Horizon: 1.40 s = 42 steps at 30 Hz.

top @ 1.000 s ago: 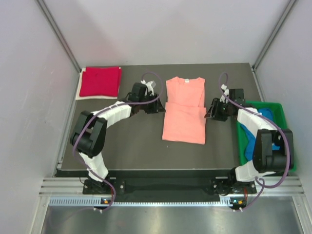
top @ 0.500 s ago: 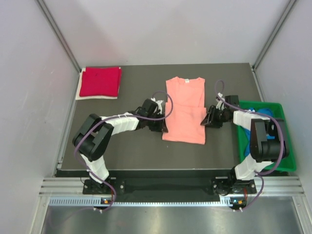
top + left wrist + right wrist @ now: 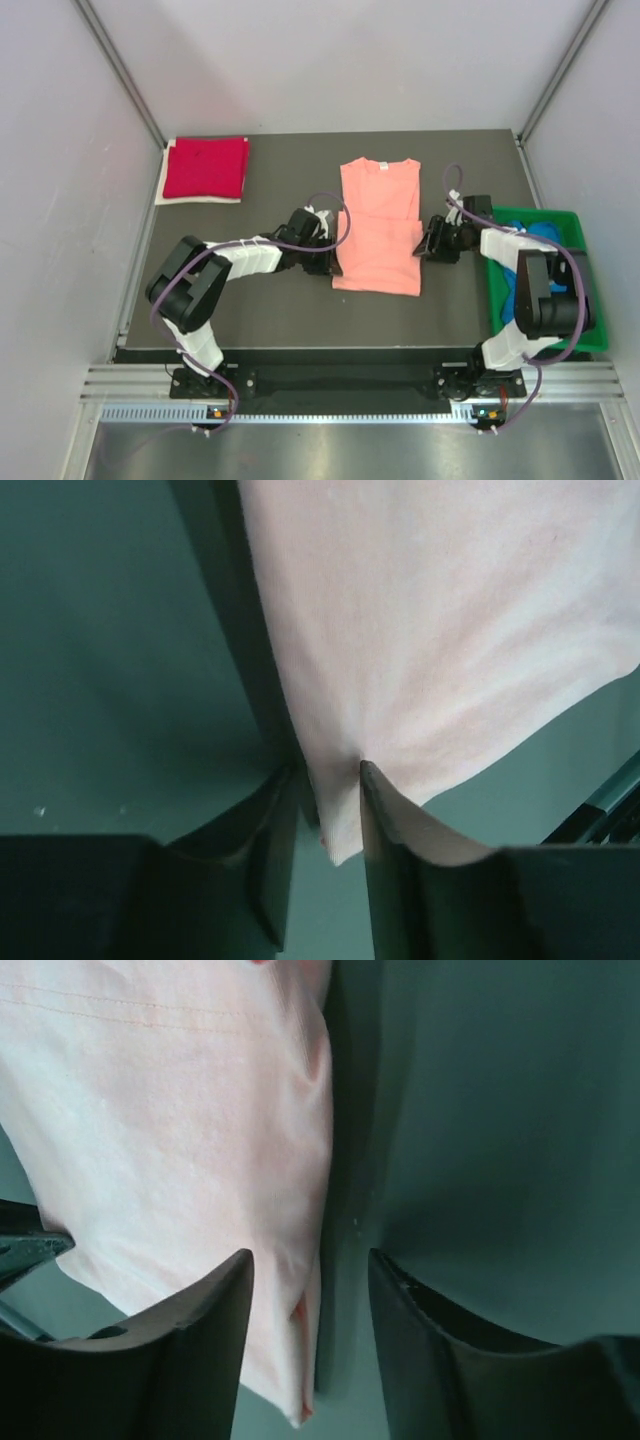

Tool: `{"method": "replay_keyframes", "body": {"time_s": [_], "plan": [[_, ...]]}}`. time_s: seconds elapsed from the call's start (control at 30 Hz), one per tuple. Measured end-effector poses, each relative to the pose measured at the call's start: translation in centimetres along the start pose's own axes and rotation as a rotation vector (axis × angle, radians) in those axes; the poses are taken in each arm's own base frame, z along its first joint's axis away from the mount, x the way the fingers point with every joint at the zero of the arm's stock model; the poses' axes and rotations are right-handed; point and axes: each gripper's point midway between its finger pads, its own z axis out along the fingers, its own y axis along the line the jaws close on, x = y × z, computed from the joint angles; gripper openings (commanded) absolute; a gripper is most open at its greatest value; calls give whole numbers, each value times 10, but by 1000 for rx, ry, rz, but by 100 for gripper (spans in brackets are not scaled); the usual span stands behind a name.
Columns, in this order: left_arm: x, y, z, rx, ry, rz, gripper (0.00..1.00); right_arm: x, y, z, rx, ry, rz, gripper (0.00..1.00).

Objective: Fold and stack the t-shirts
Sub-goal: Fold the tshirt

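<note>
Robot lab test cell — plain white panel walls [image 3: 350, 60], dark table [image 3: 270, 310], aluminium framing rail [image 3: 340, 382]

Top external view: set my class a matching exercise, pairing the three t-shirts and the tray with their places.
Column one:
1 salmon-pink t-shirt
2 crimson-red t-shirt
3 bright blue t-shirt
4 green tray

Column two:
A inside the green tray
B folded, far left corner of the table
C lying in the middle of the table
D right edge of the table

Pairs: 1-C, 2-B, 3-A, 4-D

The whole table [image 3: 250, 300] is seen from high above its near edge; opposite edges of the pink t-shirt [image 3: 378, 225] are viewed closely from both wrists.
</note>
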Motion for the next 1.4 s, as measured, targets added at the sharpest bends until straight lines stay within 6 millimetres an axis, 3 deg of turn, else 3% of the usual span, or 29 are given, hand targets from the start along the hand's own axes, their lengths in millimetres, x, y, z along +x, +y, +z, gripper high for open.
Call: {"method": "replay_keyframes", "body": {"time_s": [0.1,0.27,0.37,0.47,0.6,0.77,0.87,1.13,1.4], "plan": [[-2,-2,-6,-6,-10,-7,44,-1,-2,-16,61,-24,10,63],[-5,-5,-23,-32,-22,-20,50,-14,7,-60,149,-160,106,64],[-12,-13,-38,-28,-49,-44,50,2,12,-75,138,-210,215,65],[-12,-22,-49,9,-90,-98,51,41,6,-74,125,-194,350,66],[14,-13,-47,23,-76,-218,53,87,-7,-68,153,-154,488,67],[39,2,-35,-5,-30,-341,54,84,-1,-69,146,-193,534,70],[38,-2,-32,26,-56,-387,54,84,5,-66,123,-213,550,70],[34,-3,-28,20,-91,-445,48,106,12,-45,120,-180,571,65],[33,2,-25,-15,-117,-481,40,93,7,-40,122,-260,596,59]]}}
